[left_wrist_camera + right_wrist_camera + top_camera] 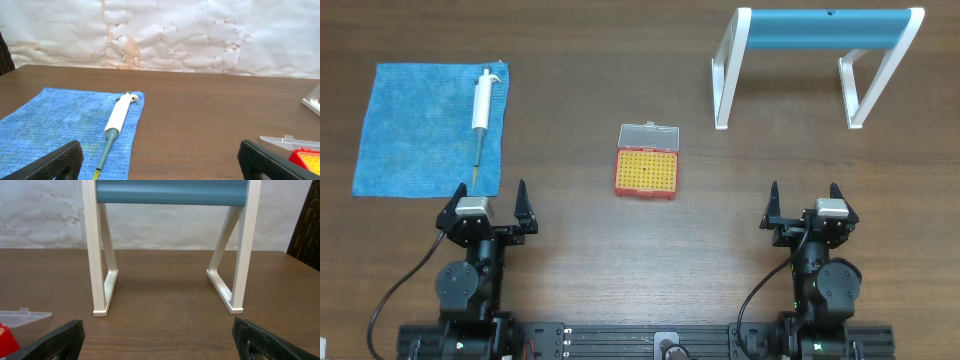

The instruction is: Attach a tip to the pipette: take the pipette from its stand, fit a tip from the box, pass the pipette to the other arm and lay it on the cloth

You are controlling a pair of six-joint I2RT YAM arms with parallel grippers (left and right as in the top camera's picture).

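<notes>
Worktop (720,230): the task reads as done, with nothing apparently left. Stand (820,30) at far right, well apart from the rest. Cloth (410,130) at far left. Both end effectors sit raised near their bases, left (488,195) and right (804,192), each with fingers spread and holding nothing. Box (646,175) mid-worktop, lid tipped back, its rack packed with yellow tips; can't tell which slot is vacant. Pipette (480,105) lies lengthwise along the cloth's right edge, its yellow tip (477,172) fitted and pointing toward the left arm.
</notes>
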